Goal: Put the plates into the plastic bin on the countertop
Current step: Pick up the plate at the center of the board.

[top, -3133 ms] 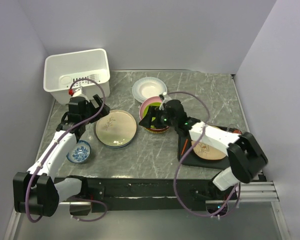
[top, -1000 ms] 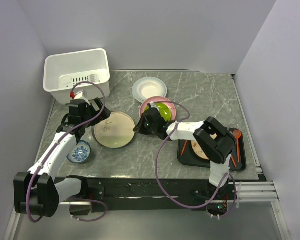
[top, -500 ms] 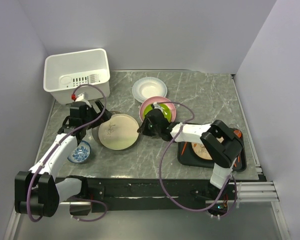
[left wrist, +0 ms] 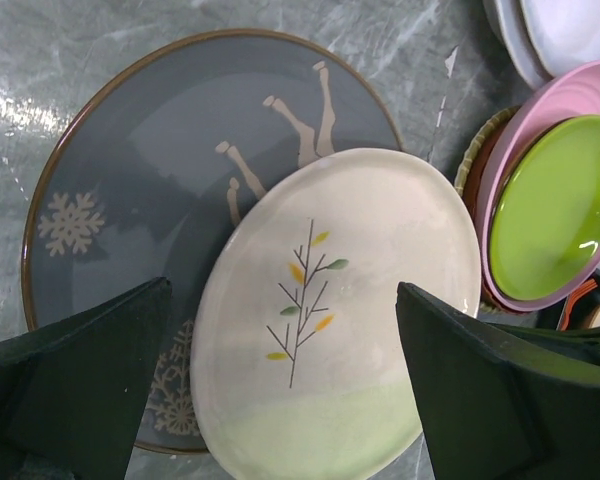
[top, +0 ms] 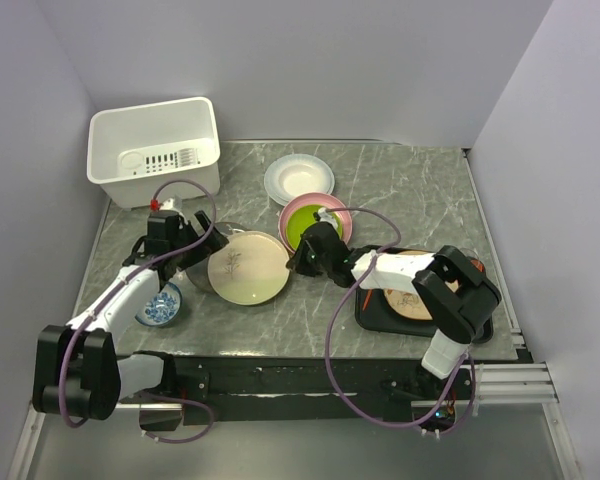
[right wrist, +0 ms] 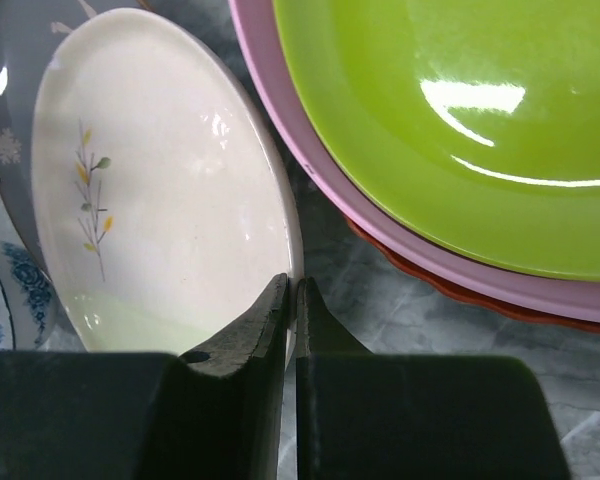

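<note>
Right hand [right wrist: 288, 292] is clamped on the rim of the cream plate [top: 245, 268] at that plate's 3 o'clock edge, one finger above the lip and one beneath. The pinch holds that edge raised, so the plate sits tilted, its 9 o'clock side resting on the blue-grey plate [left wrist: 130, 160] lying flat on the counter [top: 410, 190]. Judged purpose: the tilt exposes the plate's edge so a second grasp can get under it. Left hand [left wrist: 285, 290] is spread fully wide and grips nothing; its fingers straddle the cream plate from the 9 o'clock side without touching it, apparently lined up to take the plate over. The plastic bin [top: 120, 185] stands at 11 o'clock from the cream plate, well apart, with no plates seen in it. The green plate [right wrist: 460, 100] sits nested in the pink plate [right wrist: 270, 90] just beside the clamped rim at 3 o'clock. Risk noted: the rim pinch is narrow, and the glazed plate may slip or knock the pink plate.
</note>
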Robot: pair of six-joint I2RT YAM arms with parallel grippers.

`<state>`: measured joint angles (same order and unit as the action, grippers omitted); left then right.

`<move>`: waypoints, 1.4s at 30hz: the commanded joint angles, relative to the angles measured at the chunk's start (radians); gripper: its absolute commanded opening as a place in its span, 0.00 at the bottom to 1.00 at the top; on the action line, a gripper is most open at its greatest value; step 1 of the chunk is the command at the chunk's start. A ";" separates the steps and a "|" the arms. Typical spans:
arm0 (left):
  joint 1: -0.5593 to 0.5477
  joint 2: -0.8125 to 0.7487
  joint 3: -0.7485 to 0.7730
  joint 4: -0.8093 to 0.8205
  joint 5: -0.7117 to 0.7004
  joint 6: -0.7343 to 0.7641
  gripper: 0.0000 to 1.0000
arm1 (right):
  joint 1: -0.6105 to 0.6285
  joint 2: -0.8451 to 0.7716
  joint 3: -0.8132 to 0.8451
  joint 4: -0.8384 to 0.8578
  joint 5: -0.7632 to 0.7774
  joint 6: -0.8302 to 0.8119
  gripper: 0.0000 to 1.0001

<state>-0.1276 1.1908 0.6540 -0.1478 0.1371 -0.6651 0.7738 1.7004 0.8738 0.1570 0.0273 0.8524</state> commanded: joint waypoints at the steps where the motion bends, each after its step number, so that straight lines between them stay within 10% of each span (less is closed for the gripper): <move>1: 0.002 0.012 -0.016 -0.004 -0.010 -0.030 0.99 | -0.010 -0.021 -0.018 0.079 0.016 -0.001 0.01; 42: 0.003 -0.132 -0.152 0.202 0.291 -0.062 0.90 | -0.027 0.081 -0.088 0.271 -0.081 0.066 0.01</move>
<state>-0.1192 1.1206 0.4713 0.0204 0.3508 -0.7101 0.7425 1.7733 0.7887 0.4023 -0.0414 0.9070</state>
